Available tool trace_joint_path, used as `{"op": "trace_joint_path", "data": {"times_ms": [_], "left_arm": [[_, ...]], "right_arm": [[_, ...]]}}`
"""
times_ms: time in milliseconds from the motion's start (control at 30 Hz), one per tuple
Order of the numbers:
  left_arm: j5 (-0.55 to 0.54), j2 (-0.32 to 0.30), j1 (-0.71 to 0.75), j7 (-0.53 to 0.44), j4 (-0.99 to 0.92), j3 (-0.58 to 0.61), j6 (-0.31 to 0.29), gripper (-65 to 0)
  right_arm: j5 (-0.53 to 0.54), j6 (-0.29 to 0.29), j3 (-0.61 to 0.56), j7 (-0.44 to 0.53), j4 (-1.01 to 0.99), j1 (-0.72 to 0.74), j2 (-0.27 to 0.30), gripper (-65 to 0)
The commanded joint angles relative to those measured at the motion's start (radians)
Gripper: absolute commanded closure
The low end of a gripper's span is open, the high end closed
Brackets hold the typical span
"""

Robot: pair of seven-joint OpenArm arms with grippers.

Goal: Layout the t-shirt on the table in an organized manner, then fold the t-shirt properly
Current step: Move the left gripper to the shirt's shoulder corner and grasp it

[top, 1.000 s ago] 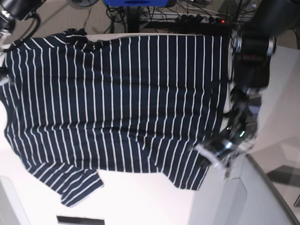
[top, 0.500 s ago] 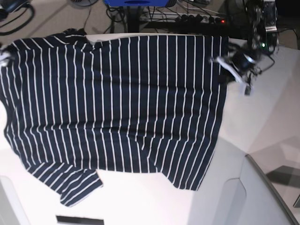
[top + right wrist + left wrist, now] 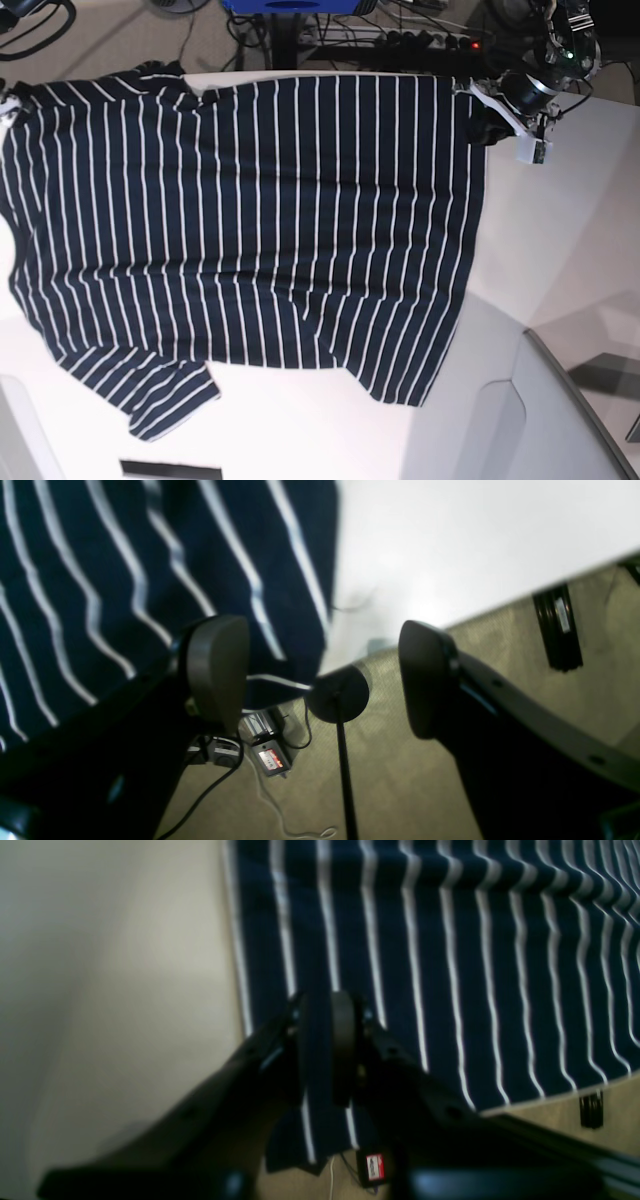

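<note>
The t-shirt lay spread across the table. The left pincer was nearly shut above its edge; the right pincer gaped apart over the opposite edge. A good layout needed even, gentle tension, avoiding bunching.

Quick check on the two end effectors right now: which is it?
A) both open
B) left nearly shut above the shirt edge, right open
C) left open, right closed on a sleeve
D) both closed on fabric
B: the left end effector is nearly shut above the t-shirt edge, while the right end effector is spread wide, holding nothing.
</note>
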Motion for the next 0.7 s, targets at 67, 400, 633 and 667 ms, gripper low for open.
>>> {"op": "trace_joint_path", "data": {"times_ms": [67,400,633,667], "left_arm": [[-0.012,-0.01,0.011,-0.02,0.009,-0.008,-0.011,-17.4],[-0.013,0.011,-0.005,-0.017,0.009,0.001,-0.012,-23.7],[-0.013,0.045,0.018,-0.017,0.038,0.017,-0.014,-23.2],[-0.013,0.045,0.018,-0.017,0.047,0.032,-0.014,-22.1]], "right_arm": [[0.012,0.006,-0.002,0.017,-0.042,0.01,0.019,-44.0],[0.011,0.006,-0.005,0.056,-0.038,0.01,0.019,-44.0],[0.012,0.006,-0.005,0.06,-0.026,0.01,0.019,-44.0],[0.012,0.006,-0.007,0.062,-0.016,0.01,0.019,-44.0]]}}
